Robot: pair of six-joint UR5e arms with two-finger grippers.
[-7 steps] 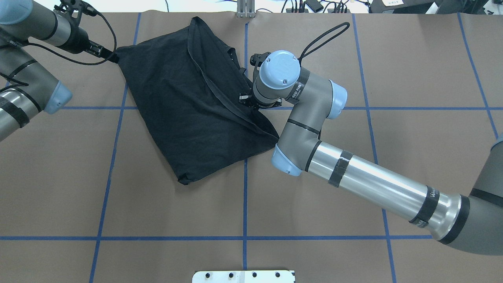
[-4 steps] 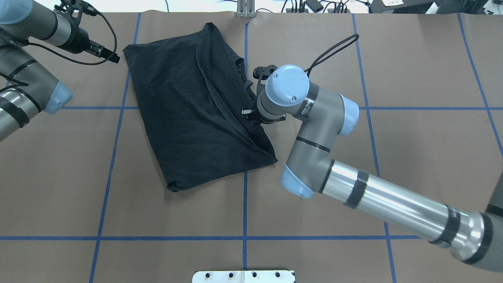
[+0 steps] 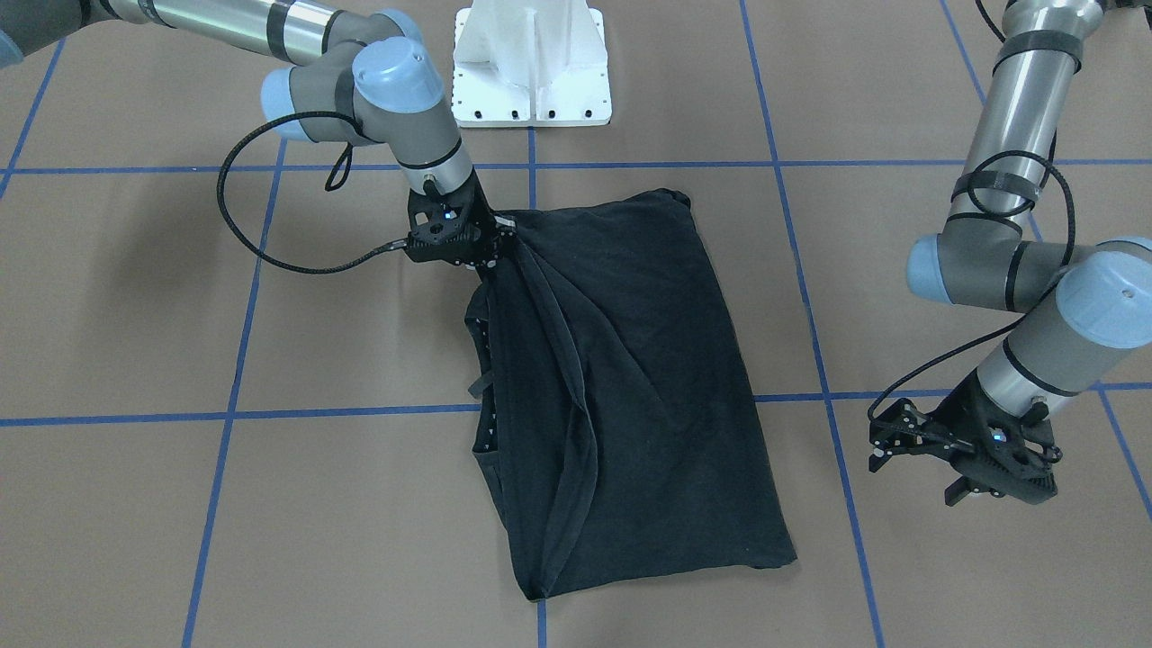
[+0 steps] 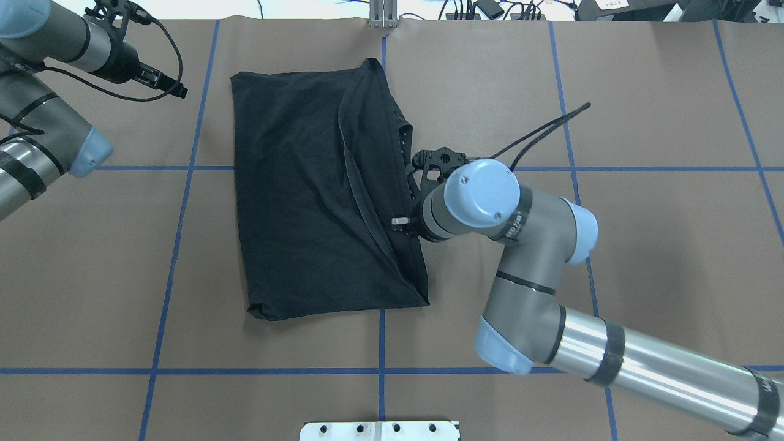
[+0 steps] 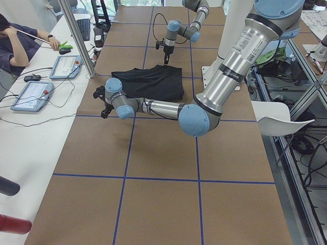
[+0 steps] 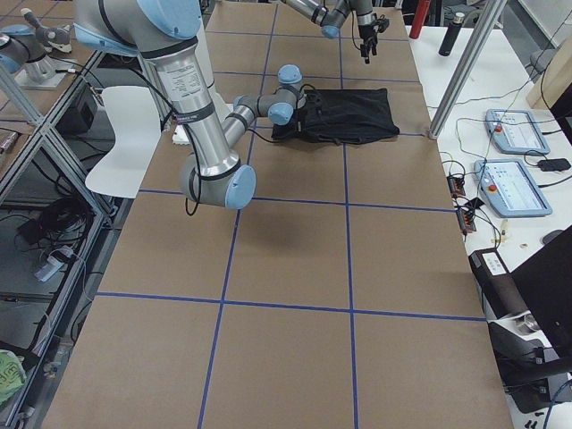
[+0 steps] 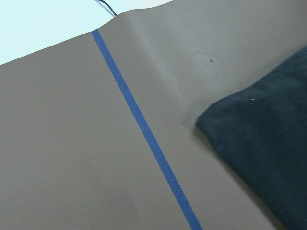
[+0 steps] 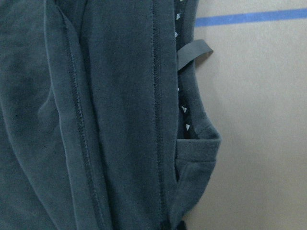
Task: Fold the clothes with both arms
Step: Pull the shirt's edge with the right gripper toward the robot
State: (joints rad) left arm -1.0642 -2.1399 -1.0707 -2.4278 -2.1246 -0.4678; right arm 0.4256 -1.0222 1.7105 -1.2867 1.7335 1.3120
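Working across the overhead view.

- **Left:** The left gripper (image 4: 177,90) is hovering at the far left, well apart from the cloth. Its jaws are standing apart and carrying nothing.
- **Centre:** The T-shirt (image 4: 306,202) is lying as a rough folded rectangle on the brown-papered table (image 4: 551,275). The plain black side is facing up, with a long diagonal ridge running through it. I'm judging it light, limp, matt knit, so it will be draping and dragging rather than sliding stiffly. The best holds are looking like the stitched hems and corners, where layers are stacking.
- **Right:** The right gripper (image 3: 486,261) is clamping the shirt's right-hand edge. Its wrist view is showing stitched seams and a small loose tag (image 8: 194,50).
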